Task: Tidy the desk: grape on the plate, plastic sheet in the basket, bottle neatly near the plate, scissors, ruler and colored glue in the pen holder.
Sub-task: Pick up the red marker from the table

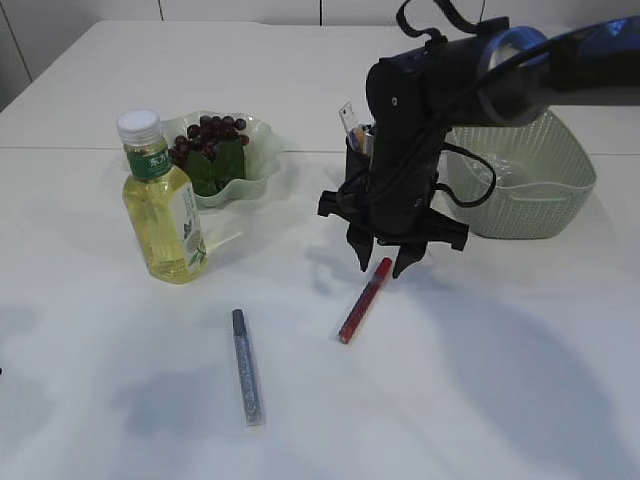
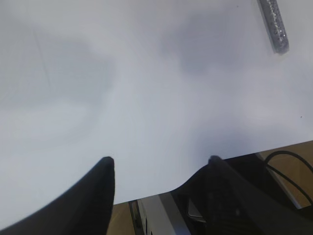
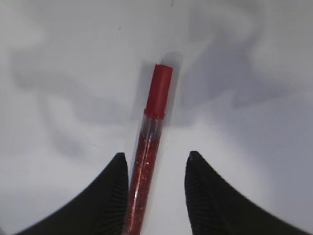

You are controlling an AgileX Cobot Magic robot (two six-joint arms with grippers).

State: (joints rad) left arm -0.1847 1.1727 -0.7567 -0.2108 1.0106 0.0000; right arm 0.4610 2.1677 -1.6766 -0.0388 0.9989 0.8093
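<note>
A red glitter glue tube [image 1: 364, 300] lies on the white table, and my right gripper [image 1: 382, 268] stands open over its upper end. In the right wrist view the tube [image 3: 152, 142] runs between the fingers, close against the left finger [image 3: 113, 196]. A silver glitter glue tube [image 1: 246, 368] lies further left, and its end [image 2: 274, 24] shows in the left wrist view. My left gripper [image 2: 159, 161] is open and empty above bare table. The grapes [image 1: 208, 138] sit on the green plate [image 1: 262, 150], with the bottle [image 1: 165, 200] beside it. A ruler [image 1: 347, 118] stands in the pen holder [image 1: 357, 140]. Scissors are hidden; the plastic sheet is in the pale green basket.
The pale green basket [image 1: 520, 180] stands at the right, behind my right arm. The table's front edge [image 2: 146, 196] runs just beneath my left gripper, with dark equipment below it.
</note>
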